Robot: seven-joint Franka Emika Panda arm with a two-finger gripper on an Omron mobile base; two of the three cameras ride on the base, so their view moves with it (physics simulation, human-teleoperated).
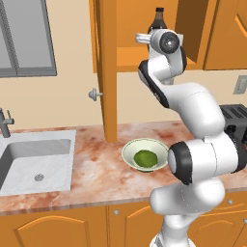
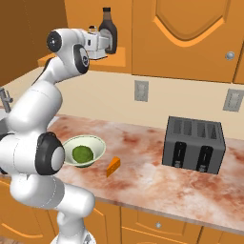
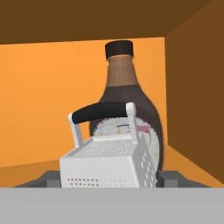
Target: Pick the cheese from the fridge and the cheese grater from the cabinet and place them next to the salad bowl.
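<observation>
The pincer [image 3: 109, 177] stands open with a tip at either side of the cheese grater [image 3: 111, 153] on the cabinet [image 3: 52, 87] shelf, and pushing further could likely knock the dark bottle [image 3: 127, 109] just behind it over.

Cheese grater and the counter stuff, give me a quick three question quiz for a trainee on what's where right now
1. True or false: the cheese already lies on the counter beside the salad bowl.
2. What stands right behind the cheese grater in the cabinet?
3. Which appliance sits on the counter, right of the cheese: A toaster, B kettle, C blender?

Key: 1 true. 2 a dark brown bottle. 3 A.
</observation>
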